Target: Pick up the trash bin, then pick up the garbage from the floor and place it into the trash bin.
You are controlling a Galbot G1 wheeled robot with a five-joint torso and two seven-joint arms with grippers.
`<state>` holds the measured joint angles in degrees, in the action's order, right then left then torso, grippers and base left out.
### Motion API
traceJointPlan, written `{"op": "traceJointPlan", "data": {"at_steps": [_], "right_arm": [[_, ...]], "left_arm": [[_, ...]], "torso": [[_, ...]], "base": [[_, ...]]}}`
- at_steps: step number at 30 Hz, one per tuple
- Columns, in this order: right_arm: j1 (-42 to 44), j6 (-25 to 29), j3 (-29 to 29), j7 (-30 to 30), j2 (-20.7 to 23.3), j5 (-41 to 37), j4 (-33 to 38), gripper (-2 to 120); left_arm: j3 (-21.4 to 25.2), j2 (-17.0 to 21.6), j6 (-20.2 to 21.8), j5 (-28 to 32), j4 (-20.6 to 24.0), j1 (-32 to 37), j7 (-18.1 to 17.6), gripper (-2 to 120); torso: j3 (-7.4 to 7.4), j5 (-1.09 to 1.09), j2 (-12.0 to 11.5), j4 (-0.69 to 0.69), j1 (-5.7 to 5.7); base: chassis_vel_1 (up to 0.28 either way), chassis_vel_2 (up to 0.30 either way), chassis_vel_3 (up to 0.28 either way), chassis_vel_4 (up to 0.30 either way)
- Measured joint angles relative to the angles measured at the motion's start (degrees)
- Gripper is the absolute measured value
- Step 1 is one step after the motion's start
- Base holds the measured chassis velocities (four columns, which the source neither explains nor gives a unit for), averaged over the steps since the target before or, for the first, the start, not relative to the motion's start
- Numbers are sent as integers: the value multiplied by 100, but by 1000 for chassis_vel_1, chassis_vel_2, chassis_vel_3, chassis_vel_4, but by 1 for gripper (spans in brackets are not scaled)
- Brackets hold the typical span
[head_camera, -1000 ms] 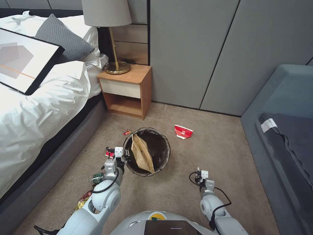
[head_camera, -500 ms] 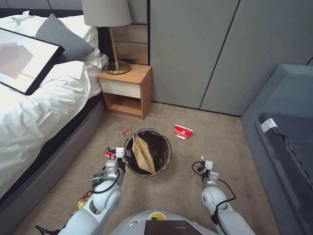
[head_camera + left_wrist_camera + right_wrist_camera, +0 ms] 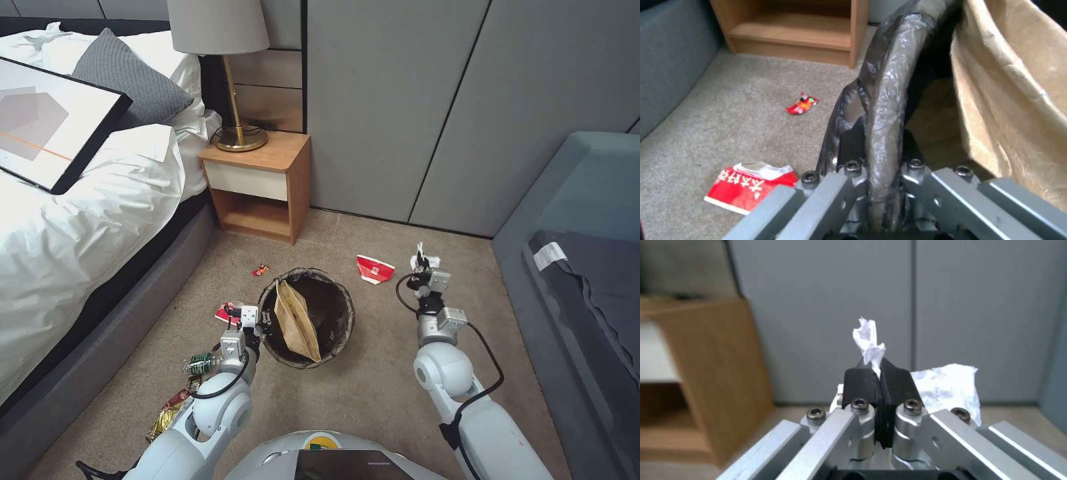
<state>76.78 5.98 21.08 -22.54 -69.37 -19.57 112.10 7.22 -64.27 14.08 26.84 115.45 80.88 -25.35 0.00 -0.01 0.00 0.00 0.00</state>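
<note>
while left gripper [image 3: 882,173] grips one trash bin [image 3: 337,333] | right gripper [image 3: 876,380] pinches one tissue [image 3: 869,343]

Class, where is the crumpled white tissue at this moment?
The tissue is pinched in the right end effector, raised on the robot's right, just right of the red paper cup and beyond the trash bin.

Grey panel wall [image 3: 413,100], wood nightstand [image 3: 260,183] (lamp [image 3: 223,40] atop), white bed [image 3: 73,220].
</note>
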Motion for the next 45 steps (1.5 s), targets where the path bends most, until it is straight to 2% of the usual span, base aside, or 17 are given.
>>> {"op": "traceJointPlan", "data": {"at_steps": [6,10,17,28,36,45], "right_arm": [[141,126,-18,350,254,-99,701,0],[259,252,-51,849,623,-253,1249,0],[361,406,-271,1527,1143,-532,1539,0],[332,632,-787,2246,1832,-878,1505,0],[204,671,-1324,2299,2034,-845,1287,0],[107,707,-1763,2330,2069,-758,950,0]], "left_arm": [[-39,5,4,-11,-12,-1,3,0],[-68,4,13,-21,-23,-16,10,0],[-125,-16,27,-62,-34,-34,14,0],[-173,-38,35,-108,-39,-40,19,0],[-183,-32,45,-112,-39,-66,19,0],[-183,-38,46,-107,-40,-96,19,0]], "torso": [[0,0,0,0,0],[0,0,0,0,0],[0,1,0,0,0],[0,1,0,1,0],[0,1,0,1,0],[0,0,0,0,0]], "base": [[0,0,0,0],[0,0,0,0],[0,0,0,0],[0,0,0,0],[0,0,0,0],[0,0,0,0]]}}
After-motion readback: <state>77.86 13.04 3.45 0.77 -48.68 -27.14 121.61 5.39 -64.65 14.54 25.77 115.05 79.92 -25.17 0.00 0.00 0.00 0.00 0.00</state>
